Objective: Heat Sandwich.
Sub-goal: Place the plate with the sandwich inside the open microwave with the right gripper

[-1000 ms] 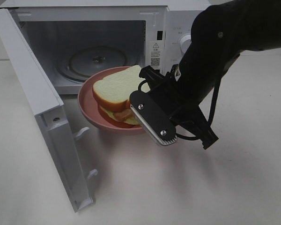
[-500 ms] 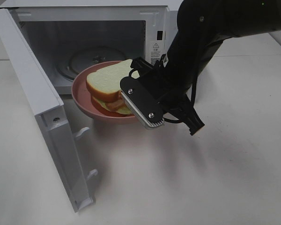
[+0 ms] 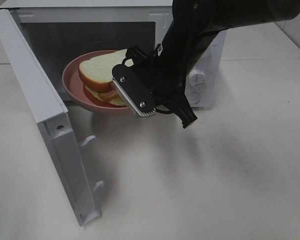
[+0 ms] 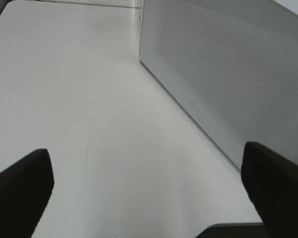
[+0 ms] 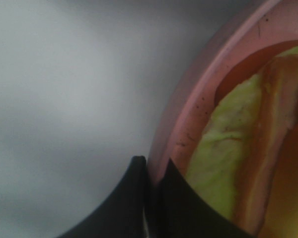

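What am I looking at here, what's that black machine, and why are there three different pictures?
It is a two-armed robot at a white table. One picture looks down from a high camera; the other two come from cameras on its wrists. The right gripper pinches the rim of a round pink plate carrying a white-bread sandwich, at the mouth of a white microwave oven with its door open. The left gripper is open and empty, beside a white perforated panel.

A plain white tabletop fills the view under soft, even light, with faint shadows
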### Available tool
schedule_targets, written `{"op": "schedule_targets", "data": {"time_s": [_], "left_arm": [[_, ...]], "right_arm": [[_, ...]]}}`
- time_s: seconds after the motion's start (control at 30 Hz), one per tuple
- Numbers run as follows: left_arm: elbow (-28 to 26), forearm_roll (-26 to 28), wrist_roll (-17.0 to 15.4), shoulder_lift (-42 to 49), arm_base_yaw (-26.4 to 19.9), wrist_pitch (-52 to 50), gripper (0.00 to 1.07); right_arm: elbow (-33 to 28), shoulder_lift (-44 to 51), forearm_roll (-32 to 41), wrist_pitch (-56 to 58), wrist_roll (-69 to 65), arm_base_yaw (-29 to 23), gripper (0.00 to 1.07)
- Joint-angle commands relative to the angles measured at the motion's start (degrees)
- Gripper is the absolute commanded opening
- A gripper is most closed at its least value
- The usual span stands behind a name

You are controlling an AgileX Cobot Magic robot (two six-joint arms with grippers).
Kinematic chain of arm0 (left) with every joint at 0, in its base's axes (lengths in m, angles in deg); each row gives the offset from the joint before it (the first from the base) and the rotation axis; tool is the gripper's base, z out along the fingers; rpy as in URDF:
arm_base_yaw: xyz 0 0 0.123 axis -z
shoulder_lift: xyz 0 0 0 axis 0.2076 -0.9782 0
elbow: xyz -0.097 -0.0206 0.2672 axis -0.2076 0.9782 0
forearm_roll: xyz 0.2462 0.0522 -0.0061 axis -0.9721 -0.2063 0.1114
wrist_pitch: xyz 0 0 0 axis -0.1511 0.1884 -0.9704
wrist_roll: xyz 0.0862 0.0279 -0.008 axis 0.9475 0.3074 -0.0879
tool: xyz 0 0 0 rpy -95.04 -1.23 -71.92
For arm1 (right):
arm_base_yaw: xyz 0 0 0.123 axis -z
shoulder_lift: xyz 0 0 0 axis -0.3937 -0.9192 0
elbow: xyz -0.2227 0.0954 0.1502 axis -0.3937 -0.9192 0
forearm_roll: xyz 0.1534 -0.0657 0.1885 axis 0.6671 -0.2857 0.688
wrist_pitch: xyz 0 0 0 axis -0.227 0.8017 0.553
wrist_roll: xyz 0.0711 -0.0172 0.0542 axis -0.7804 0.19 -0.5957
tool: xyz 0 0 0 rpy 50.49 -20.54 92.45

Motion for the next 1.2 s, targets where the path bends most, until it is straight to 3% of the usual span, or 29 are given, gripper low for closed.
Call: {"op": "schedule_targets", "data": {"time_s": [0.03,0.77,1.2], "left_arm": [[0.11,0.29,-0.06,1.03,-0.17,-0.74,0.98],[0.11,0.29,-0.06,1.03,-0.17,-0.74,0.98],[0.11,0.29,-0.06,1.03,-0.17,-0.74,0.98]], "right_arm": [[2.06,-0.86,0.69,-0.57,0.92,0.23,0.00],[15.70,-10.83,0.46,2.69,-0.92,0.23,0.00],[30.08,-18.96,-1.55,5.79,-8.88,0.23,0.02]]}}
